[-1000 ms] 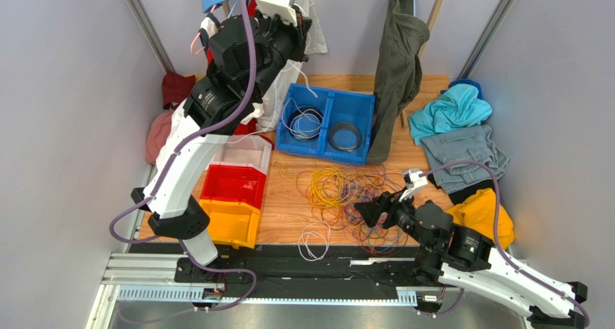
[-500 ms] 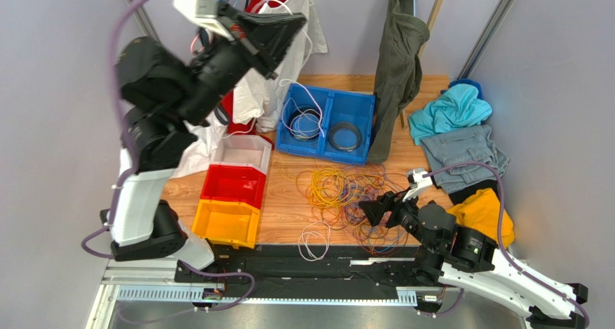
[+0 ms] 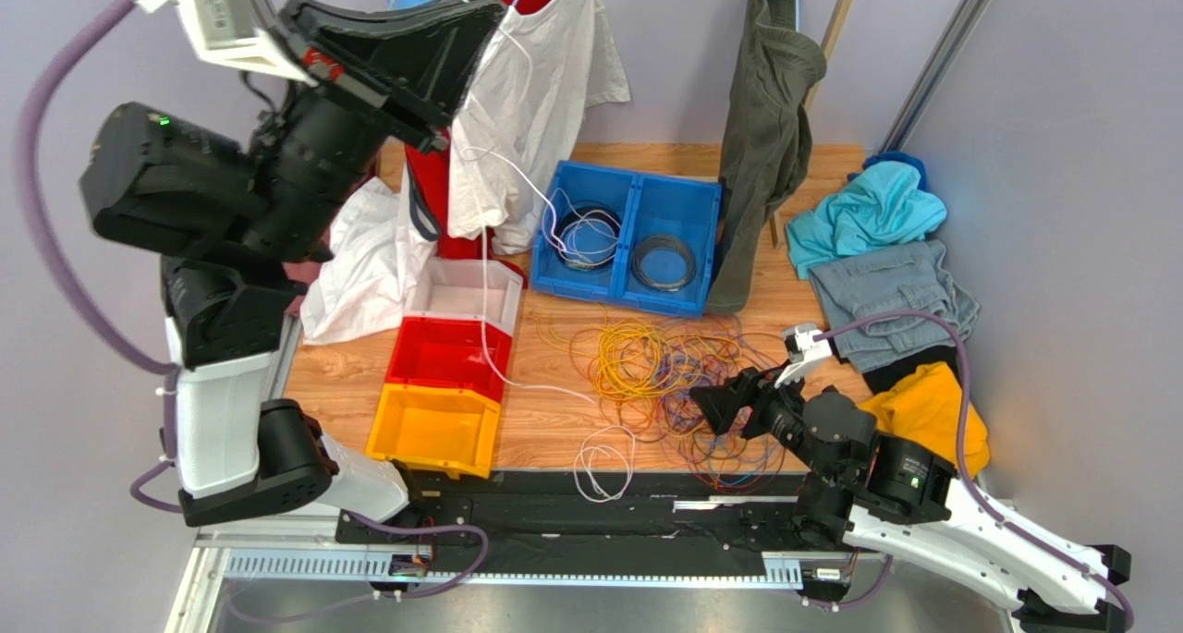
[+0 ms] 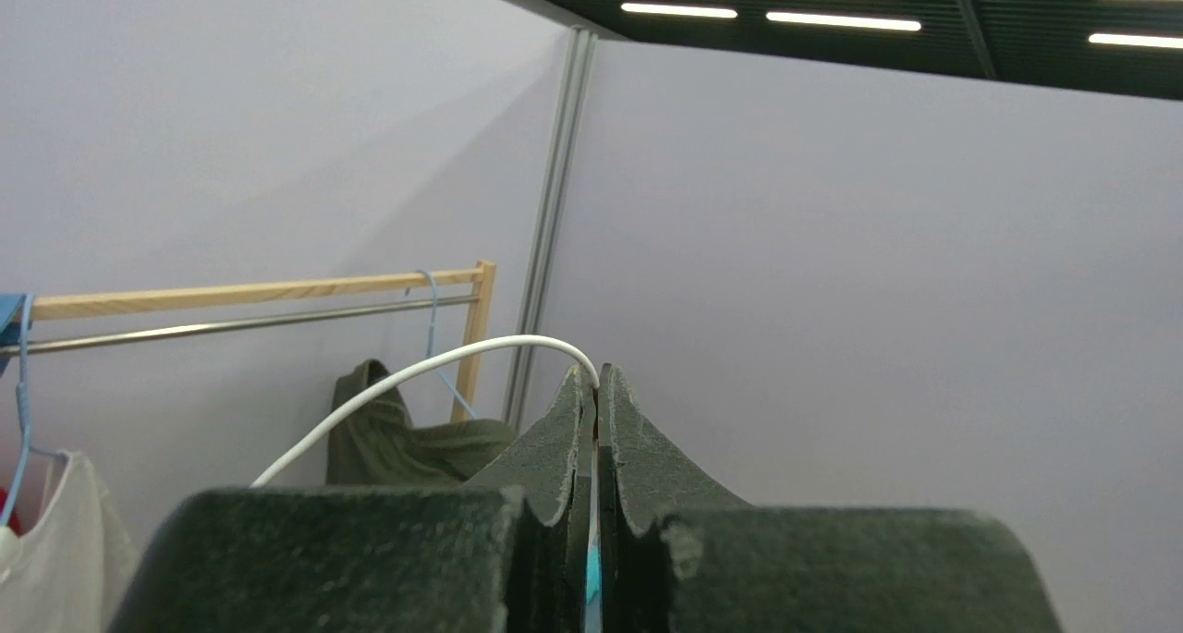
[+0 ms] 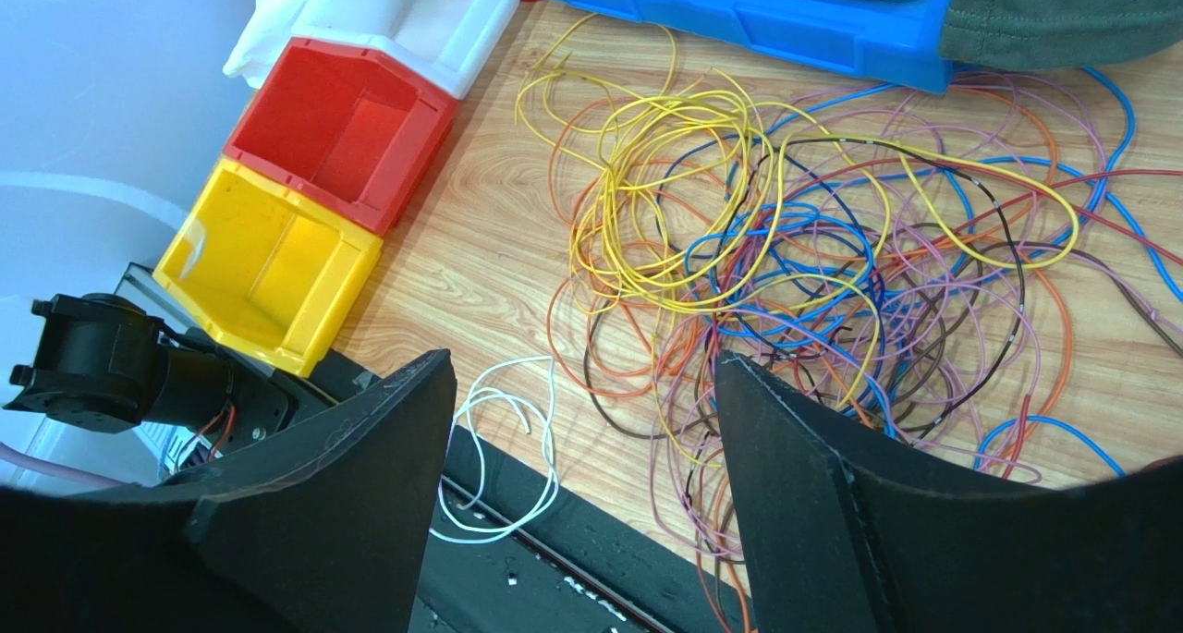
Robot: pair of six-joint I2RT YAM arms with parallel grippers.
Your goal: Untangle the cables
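Cables (image 3: 667, 370) — a tangled heap — white cable (image 4: 514, 339) in left end effector (image 4: 596, 384)

The room is bright and evenly lit; ceiling light strips (image 4: 819, 21) shine overhead, shadows are soft, pictures sharp.

From my station, the white cable (image 4: 417, 373) is lost between the pressed fingertips of the left gripper (image 4: 596, 384); its onward run I cannot trace. The cables (image 5: 833, 245) run off the right edge (right wrist view), and the right gripper (image 5: 583, 370) masks their near strands.
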